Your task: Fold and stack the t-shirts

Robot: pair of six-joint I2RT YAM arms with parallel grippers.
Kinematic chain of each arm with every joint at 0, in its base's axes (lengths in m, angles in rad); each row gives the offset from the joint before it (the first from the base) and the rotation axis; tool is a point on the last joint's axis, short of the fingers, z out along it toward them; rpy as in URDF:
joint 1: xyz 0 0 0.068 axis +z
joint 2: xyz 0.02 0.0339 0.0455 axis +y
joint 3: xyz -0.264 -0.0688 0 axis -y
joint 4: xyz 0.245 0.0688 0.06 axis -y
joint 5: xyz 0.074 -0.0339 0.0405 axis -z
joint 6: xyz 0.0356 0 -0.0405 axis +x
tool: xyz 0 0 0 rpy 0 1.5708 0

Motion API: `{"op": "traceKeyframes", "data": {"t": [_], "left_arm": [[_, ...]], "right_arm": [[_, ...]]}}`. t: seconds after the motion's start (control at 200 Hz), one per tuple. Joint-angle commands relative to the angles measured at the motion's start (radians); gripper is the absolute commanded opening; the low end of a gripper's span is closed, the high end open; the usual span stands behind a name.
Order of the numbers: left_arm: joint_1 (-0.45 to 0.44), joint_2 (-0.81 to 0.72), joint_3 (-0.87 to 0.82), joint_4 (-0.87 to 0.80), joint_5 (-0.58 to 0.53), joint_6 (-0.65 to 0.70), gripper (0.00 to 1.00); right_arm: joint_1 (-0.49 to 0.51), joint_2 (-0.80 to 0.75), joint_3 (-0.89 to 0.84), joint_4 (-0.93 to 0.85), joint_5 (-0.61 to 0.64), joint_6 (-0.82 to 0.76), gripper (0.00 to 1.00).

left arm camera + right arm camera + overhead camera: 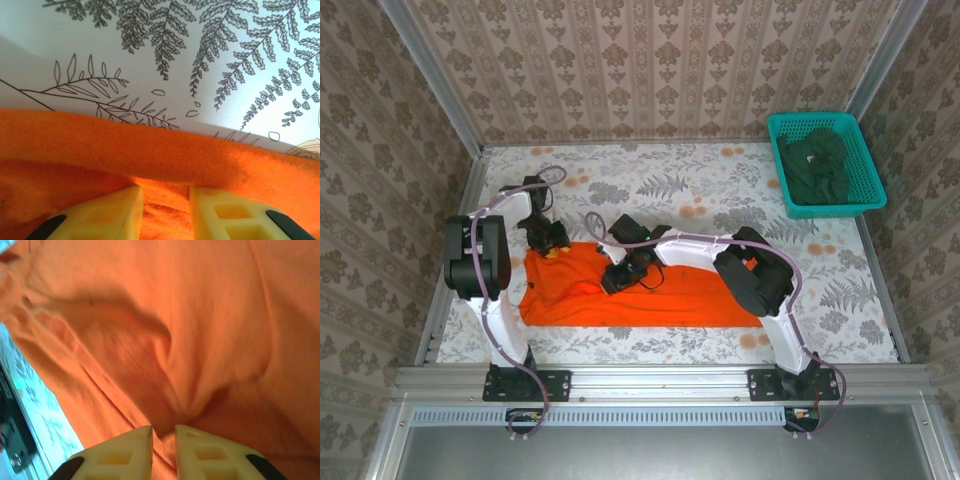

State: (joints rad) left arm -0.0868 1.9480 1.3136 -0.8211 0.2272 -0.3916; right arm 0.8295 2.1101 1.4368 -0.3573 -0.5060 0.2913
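The orange t-shirt point(670, 295) is lying flat, long axis left to right, on the near part of the fern-print table point(720, 185), with the right gripper point(163, 432) pinching a fold near its middle and the left gripper point(166, 192) sitting at its far-left hem, its jaws partly open, and bare tabletop stretching beyond.

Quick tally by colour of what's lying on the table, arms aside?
Bright orange fabric t-shirt: 1
Teal plastic mesh basket: 1
Dark green fabric heap in the basket: 1 heap; the separate shirts cannot be counted
Total: 3
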Motion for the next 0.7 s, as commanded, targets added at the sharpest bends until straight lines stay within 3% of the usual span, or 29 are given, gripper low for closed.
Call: {"op": "traceKeyframes", "data": {"t": [0.0, 0.2, 0.3, 0.42, 0.695], "left_arm": [[-0.004, 0.026, 0.014, -0.025, -0.044, 0.009, 0.32], [-0.028, 0.001, 0.044, -0.038, -0.042, 0.023, 0.36], [-0.044, -0.010, 0.055, -0.039, -0.047, 0.022, 0.36], [-0.051, -0.012, 0.056, -0.041, -0.053, 0.019, 0.37], [-0.050, -0.012, 0.041, -0.041, -0.069, 0.022, 0.37]], "right_arm": [[0.005, -0.111, -0.081, 0.043, 0.017, -0.007, 0.28], [-0.012, -0.236, -0.210, 0.121, 0.023, 0.068, 0.34], [-0.032, -0.254, -0.206, 0.208, 0.014, 0.207, 0.31], [-0.030, -0.154, -0.079, 0.220, -0.004, 0.337, 0.24], [0.014, 0.116, 0.235, 0.153, 0.001, 0.465, 0.18]]}}
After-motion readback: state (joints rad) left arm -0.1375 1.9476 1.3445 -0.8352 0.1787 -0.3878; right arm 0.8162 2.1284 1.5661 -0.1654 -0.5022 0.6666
